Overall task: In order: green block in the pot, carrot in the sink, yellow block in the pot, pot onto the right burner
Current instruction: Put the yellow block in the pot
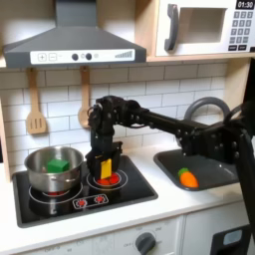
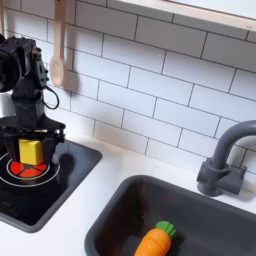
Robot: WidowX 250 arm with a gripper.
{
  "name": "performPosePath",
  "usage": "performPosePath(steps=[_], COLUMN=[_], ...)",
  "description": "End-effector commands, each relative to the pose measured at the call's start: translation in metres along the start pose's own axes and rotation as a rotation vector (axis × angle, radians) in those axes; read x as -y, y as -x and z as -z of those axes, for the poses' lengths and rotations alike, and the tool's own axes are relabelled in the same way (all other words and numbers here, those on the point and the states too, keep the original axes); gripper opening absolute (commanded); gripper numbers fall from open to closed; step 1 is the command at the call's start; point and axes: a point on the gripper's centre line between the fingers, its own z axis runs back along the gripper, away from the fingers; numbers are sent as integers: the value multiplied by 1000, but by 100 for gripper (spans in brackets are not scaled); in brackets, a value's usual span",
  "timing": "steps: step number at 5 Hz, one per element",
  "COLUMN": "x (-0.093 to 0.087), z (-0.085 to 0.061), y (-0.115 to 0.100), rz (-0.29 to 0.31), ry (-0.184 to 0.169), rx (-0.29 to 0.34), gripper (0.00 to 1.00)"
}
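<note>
Tool (image 1: pixel 104 167) clamped on yellow block (image 2: pixel 31 152), hovering over right burner (image 1: pixel 112 180). We see pot (image 1: pixel 55 169) just left in first exterior view, green block (image 1: pixel 59 164) inside. Carrot (image 2: pixel 154 241) in sink (image 2: pixel 130 205).

In the second exterior view, the black pincer (image 2: pixel 30 152) hangs over a red-orange burner (image 2: pixel 26 170) of the black cooktop (image 2: pixel 55 190), its fingers closed on the yellow block (image 2: pixel 30 151). The carrot (image 2: pixel 155 241) lies in the dark grey sink (image 2: pixel 120 215), whose arched faucet (image 2: pixel 222 160) rises behind it. A wooden spoon (image 2: pixel 58 60) hangs on the white tiled wall (image 2: pixel 150 85).
</note>
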Motion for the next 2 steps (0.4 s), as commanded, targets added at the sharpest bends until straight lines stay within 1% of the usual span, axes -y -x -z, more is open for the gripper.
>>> performPosePath(steps=[1,2], x=[7,7], z=[-19,-24], y=[5,8], rz=[36,39], ry=[49,92], rx=[4,-17], gripper=[0,0])
